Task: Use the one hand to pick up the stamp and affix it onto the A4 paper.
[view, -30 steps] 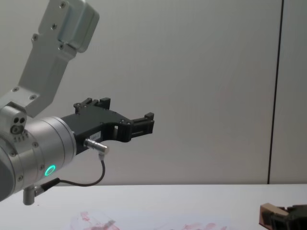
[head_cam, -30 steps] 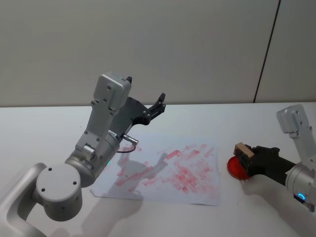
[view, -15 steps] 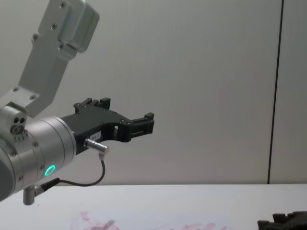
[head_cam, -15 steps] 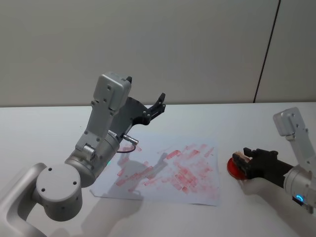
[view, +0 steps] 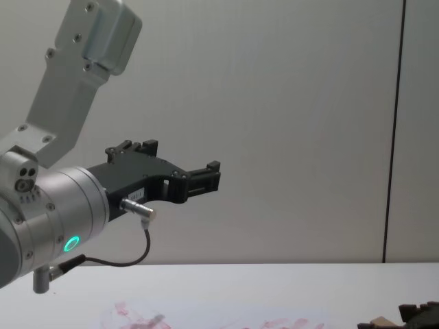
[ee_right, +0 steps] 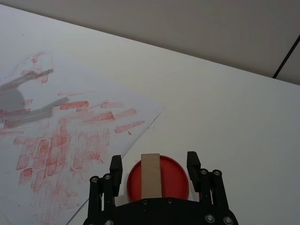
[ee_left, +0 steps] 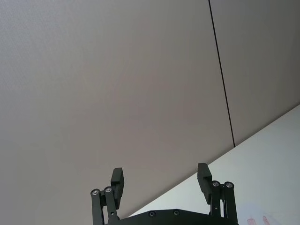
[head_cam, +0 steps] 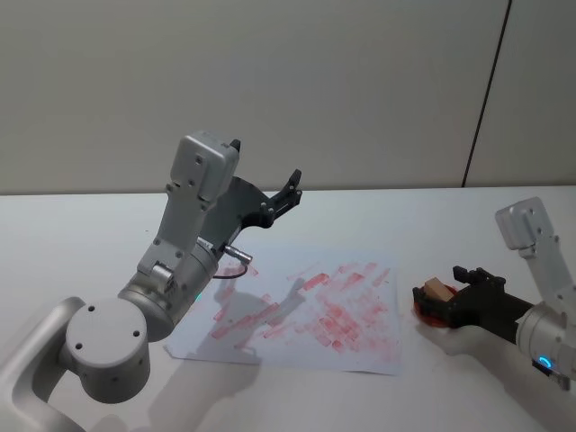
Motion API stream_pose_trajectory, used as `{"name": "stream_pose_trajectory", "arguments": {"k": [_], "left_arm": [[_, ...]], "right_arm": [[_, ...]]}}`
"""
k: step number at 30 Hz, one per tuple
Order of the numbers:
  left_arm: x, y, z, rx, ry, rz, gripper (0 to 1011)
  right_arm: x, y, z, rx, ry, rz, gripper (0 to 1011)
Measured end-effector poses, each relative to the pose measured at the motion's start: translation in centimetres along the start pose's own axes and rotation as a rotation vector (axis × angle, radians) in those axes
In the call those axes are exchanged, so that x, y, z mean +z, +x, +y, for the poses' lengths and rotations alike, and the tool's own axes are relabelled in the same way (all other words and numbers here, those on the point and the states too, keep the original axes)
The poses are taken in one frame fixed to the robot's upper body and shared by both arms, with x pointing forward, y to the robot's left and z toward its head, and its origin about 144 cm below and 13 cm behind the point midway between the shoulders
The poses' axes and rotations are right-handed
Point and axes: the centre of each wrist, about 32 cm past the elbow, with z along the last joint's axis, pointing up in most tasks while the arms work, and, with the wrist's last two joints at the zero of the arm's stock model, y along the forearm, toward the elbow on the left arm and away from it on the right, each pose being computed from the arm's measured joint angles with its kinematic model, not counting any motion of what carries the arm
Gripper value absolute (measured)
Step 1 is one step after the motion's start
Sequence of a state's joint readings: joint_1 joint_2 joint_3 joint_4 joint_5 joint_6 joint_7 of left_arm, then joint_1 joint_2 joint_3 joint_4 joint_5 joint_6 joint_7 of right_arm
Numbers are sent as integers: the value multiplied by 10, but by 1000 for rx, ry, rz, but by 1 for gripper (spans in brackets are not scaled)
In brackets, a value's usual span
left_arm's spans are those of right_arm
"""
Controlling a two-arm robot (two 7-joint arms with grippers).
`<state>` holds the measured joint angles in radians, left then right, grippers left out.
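white table (head_cam: 81, 234) carries everything: nearest, the right gripper (ee_right: 153, 165) is wide open around the stamp (ee_right: 150, 175), which lies on a red pad (ee_right: 176, 180) beside the paper (head_cam: 360, 346). the wooden block looks light, rigid, best pinched across its long sides. farther off, the left gripper (ee_left: 161, 180) hangs open, empty.
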<state>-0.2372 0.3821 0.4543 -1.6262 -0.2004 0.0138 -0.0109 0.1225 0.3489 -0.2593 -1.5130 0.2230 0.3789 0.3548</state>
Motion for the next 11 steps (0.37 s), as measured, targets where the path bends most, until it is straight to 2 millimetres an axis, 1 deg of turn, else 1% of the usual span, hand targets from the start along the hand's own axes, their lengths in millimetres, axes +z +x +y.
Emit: {"name": "stream_pose_trajectory", "arguments": {"k": [1, 2, 3, 7, 11], "left_arm": [[0, 0, 0, 0, 0, 0, 1001], [0, 0, 0, 0, 0, 0, 1001], [0, 0, 0, 0, 0, 0, 1001], [0, 0, 0, 0, 0, 0, 1001], [0, 0, 0, 0, 0, 0, 1001]], "right_arm": [[0, 0, 0, 0, 0, 0, 865], [0, 0, 0, 0, -1, 0, 865], [0, 0, 0, 0, -1, 0, 901], [0, 0, 0, 1, -2, 0, 994], [0, 0, 1, 1, -3, 0, 1001]]}}
